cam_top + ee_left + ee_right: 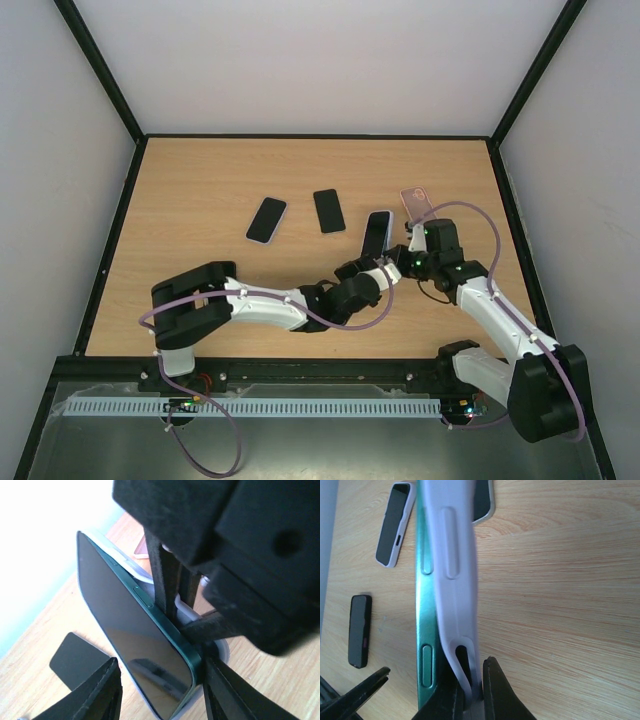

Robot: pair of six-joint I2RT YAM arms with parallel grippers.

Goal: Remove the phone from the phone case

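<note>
**Item:** phone, dark green body, dark screen. Held off the table over its right half, between the two arms. Its long axis tips up from the jaws toward the far edge.

**Case:** case, pale lilac, on the phone's back. One long wall stands off the green side, so the side buttons show bare beside it. The phone looks partly freed along that edge, but it is not out.

**Right gripper**: jaws narrow, pinching the lilac wall at the lower end, by the cut-out slot.

**Left gripper**: jaws wide, astride the same lower end. The back-side finger is close against the phone, and a gap shows on the screen side, so it doesn't look clamped.

**Key relation:** both jaws meet at one end, with the case behind the phone. By my reckoning, the left must close on the phone while the right draws the case off backward.

**Also on the table, toward the far edge:** a cased phone, a black phone and a pink case.

**Writing:** none legible.
</note>
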